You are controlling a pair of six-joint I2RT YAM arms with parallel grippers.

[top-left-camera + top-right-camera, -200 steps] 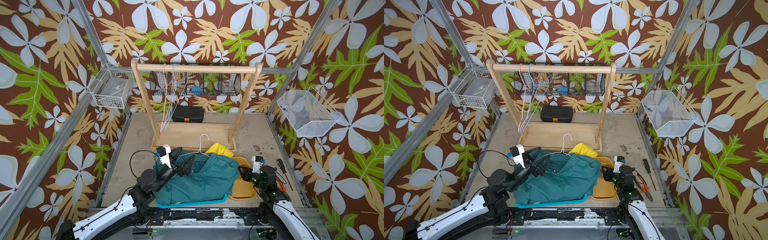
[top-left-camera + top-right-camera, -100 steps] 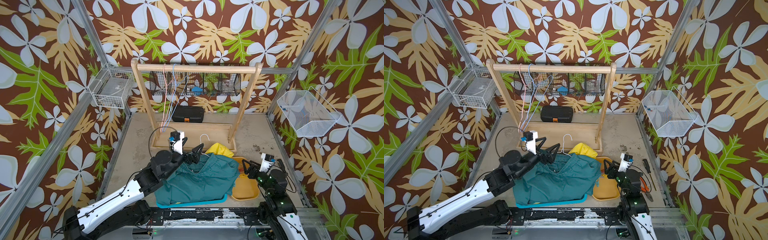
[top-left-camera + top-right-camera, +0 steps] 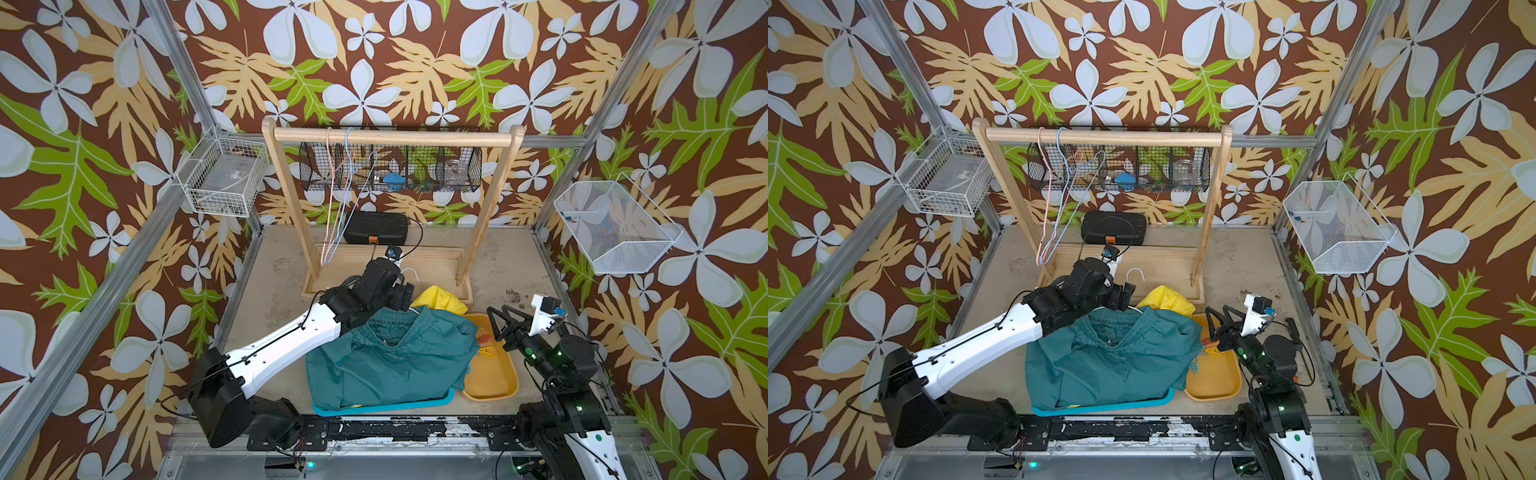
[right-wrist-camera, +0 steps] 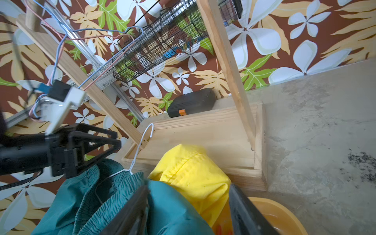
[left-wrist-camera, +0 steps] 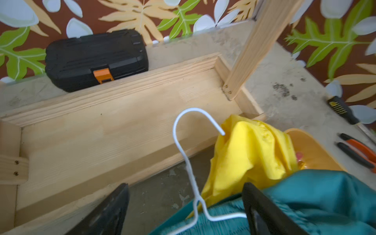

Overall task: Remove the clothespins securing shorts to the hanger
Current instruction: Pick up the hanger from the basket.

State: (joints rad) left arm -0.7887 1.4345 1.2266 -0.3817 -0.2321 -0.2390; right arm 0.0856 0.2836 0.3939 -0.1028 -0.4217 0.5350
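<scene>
Clothespins (image 3: 485, 352) lie in the yellow tray (image 3: 494, 382), at 3 o'clock of the teal shorts (image 3: 390, 361); yellow shorts (image 3: 440, 298) at 1. Left gripper (image 5: 185, 186), jaws wide, straddles the hanger (image 5: 196, 200) neck at 12. Right gripper (image 3: 500, 316), jaws apart and empty, hangs over the tray.

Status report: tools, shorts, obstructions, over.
Left tool open, straddling white hanger neck; right tool open, empty, by tray. Teal shorts on hanger; clothespins seen only in tray. Yellow shorts bunched beside hook.
</scene>
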